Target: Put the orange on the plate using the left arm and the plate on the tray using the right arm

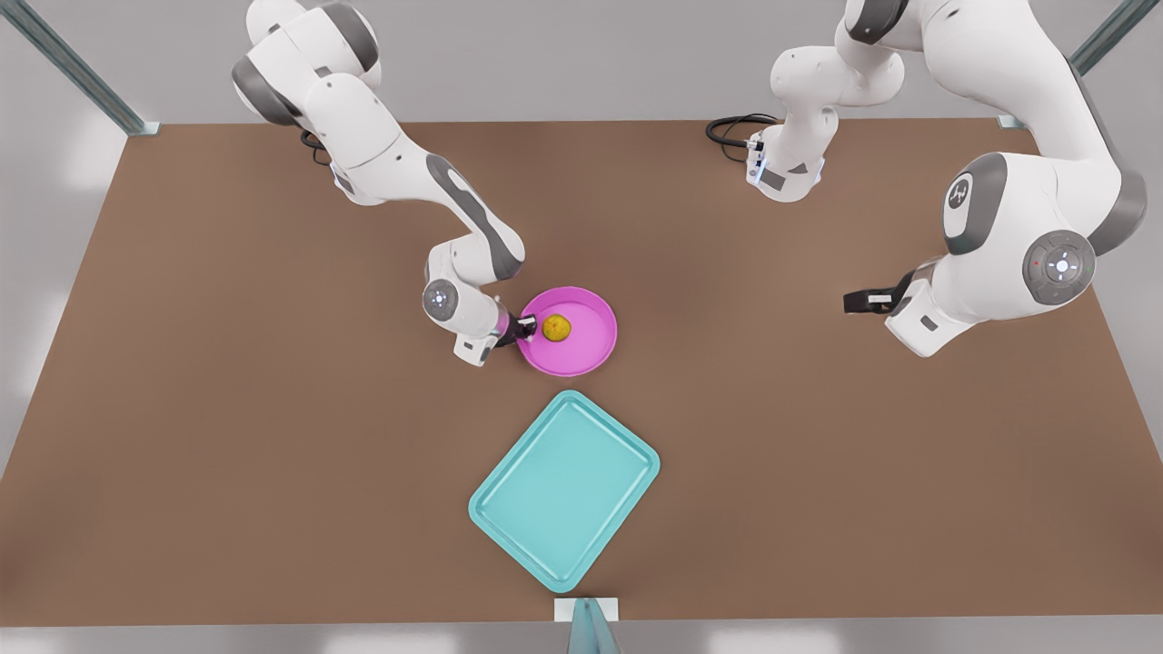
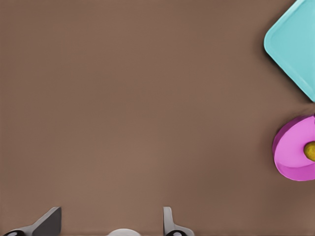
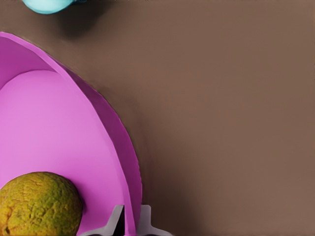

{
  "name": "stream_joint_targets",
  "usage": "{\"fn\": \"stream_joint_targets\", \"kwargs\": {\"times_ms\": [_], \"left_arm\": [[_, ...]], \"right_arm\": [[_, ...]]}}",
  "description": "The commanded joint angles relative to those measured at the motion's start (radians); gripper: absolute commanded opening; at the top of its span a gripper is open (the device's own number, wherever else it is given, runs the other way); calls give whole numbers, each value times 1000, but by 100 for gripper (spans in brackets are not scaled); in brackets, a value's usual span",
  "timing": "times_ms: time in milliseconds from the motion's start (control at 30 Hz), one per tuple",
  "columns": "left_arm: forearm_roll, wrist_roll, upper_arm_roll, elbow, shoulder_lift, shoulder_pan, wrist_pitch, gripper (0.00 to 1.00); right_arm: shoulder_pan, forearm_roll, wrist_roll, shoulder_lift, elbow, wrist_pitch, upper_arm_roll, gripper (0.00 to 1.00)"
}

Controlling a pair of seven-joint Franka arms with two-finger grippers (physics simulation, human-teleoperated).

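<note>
Orange (image 1: 557, 328) on unlabeled plate (image 1: 591, 350)

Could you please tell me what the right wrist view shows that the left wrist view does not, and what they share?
Right wrist view: the right gripper shut on the rim of the plate, with the rough skin of the orange up close. Left wrist view: the left gripper open over bare table, well apart from everything. Both: the plate carrying the orange, and a corner of the tray.
</note>
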Motion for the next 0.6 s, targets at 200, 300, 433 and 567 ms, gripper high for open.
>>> {"fn": "stream_joint_targets", "kwargs": {"times_ms": [200,300,433,567], "left_arm": [[2,56,0,1,-2,-1,-2,100],[7,56,0,4,-2,-1,-2,100],[7,56,-2,4,-2,-1,0,100],[5,45,-2,6,-4,-2,-3,100]], "right_arm": [[-11,-10,177,-38,52,-48,15,21],[-11,-8,404,-33,141,-48,17,21],[-17,6,720,42,287,-35,14,21],[-50,13,926,154,460,-33,14,21]]}}
